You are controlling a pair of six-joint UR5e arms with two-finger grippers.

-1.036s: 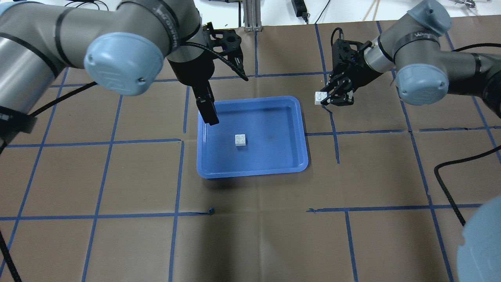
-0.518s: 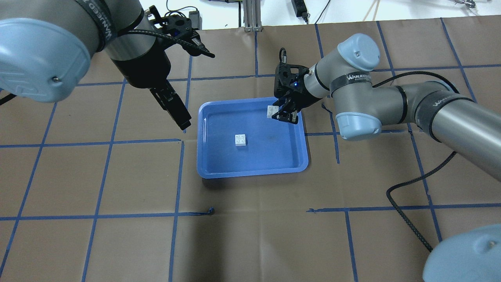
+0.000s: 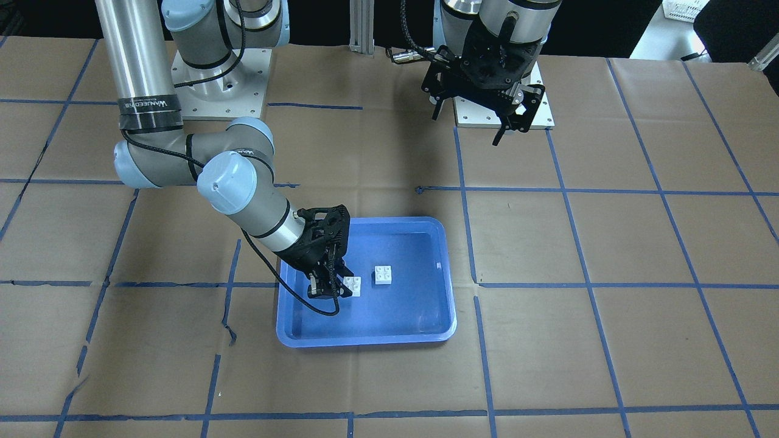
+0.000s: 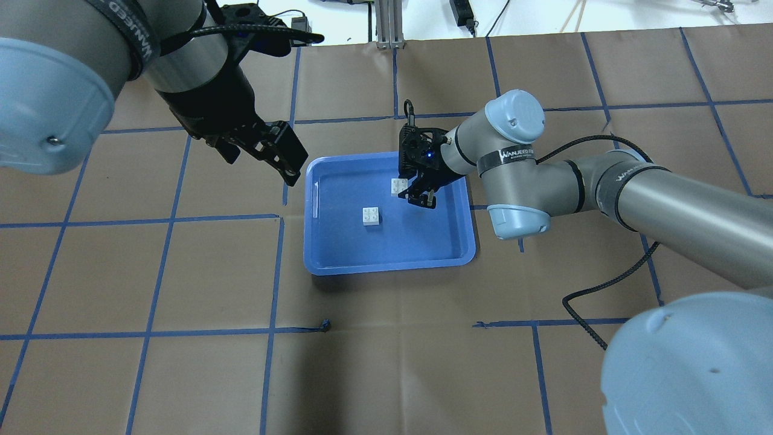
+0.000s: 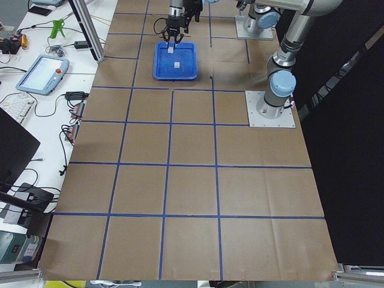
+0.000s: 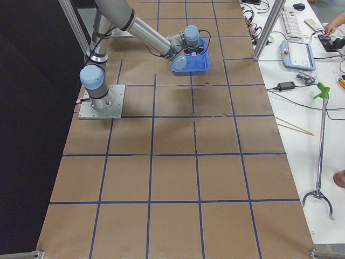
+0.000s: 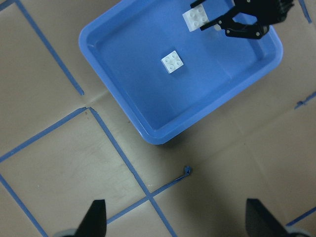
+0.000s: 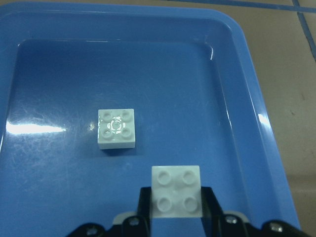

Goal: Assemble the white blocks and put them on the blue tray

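The blue tray lies at the table's middle; it also shows in the front view. One white block lies studs up on its floor. My right gripper is shut on a second white block, studs up, and holds it above the tray just right of the lying block. The held block shows in the right wrist view and the front view. My left gripper is open and empty, raised beside the tray's far left corner.
Brown paper with a blue tape grid covers the table. The right arm's black cable loops over the table right of the tray. Both arm base plates stand at the robot's side. Benches with devices flank the far edge.
My right gripper has carried its white block leftward from beside the tray to over the tray, close to the lying block. My left gripper has drawn back to the left, off the tray.
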